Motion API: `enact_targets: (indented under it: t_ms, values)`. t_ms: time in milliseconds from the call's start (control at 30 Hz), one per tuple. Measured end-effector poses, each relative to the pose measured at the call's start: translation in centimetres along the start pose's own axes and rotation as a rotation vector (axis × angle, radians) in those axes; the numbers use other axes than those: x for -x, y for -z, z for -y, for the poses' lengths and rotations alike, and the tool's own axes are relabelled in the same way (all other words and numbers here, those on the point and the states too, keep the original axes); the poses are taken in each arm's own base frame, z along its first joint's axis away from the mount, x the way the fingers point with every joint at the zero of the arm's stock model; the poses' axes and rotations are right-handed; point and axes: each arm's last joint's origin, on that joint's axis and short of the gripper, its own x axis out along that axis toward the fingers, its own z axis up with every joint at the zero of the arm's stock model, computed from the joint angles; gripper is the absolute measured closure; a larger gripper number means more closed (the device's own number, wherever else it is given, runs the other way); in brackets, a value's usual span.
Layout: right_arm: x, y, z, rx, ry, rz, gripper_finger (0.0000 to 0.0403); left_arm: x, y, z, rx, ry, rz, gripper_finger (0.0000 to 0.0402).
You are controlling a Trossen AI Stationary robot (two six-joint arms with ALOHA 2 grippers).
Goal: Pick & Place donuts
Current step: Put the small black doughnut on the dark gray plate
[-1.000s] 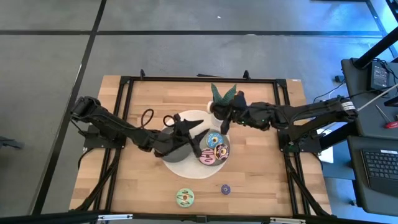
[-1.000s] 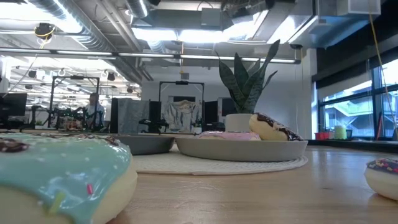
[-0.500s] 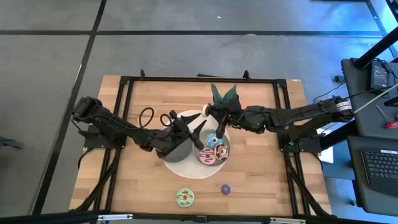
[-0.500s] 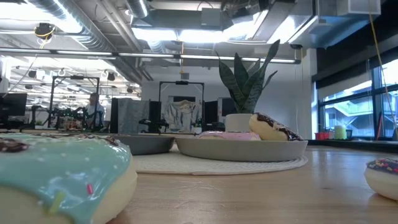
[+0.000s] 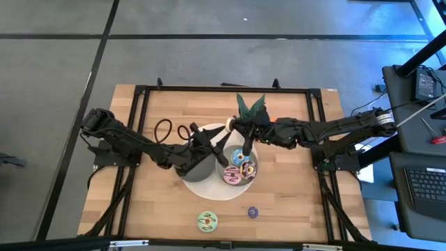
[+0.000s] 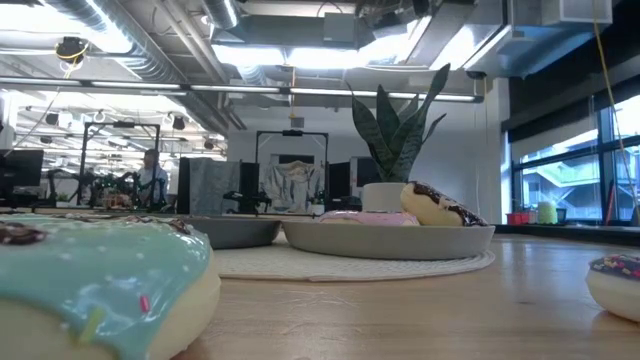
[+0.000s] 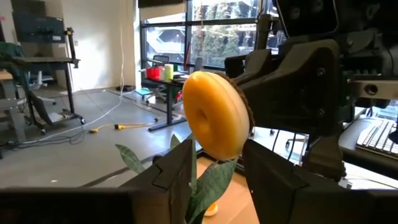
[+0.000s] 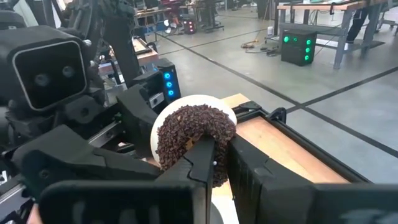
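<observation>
Donut [image 7: 214, 115] hangs upright above the worktop [image 5: 293, 188], right fingers [image 8: 202, 163] clamped on its rim. Left fingers [image 7: 177, 171] are spread either side of its lower edge, ring face-on to them, so probably a handover.

Blue donut [image 6: 95, 285] and purple donut [image 6: 617, 283] cut off by frame edges

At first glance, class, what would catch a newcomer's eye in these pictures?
Above the middle of the table, the left gripper and the right gripper meet over one brown-sprinkled donut, the right shut on it. Below sits a grey dish of donuts, and a mint-iced donut fills the low view's foreground.
</observation>
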Motion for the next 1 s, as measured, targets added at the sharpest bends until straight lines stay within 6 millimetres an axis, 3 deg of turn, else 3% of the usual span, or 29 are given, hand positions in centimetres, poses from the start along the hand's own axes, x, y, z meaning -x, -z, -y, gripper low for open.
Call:
enact_targets:
  t_ms: [700,1000]
  values:
    - [0.0,0.1,-0.1,0.013,-0.024,-0.019,0.0359,0.0,0.0,0.1,-0.042,0.020,0.000,0.0389]
    - [1.5,-0.9,0.5,0.064,-0.093,-0.037,0.0269,0.9,0.0,0.3,-0.020,-0.034,-0.006,0.0394]
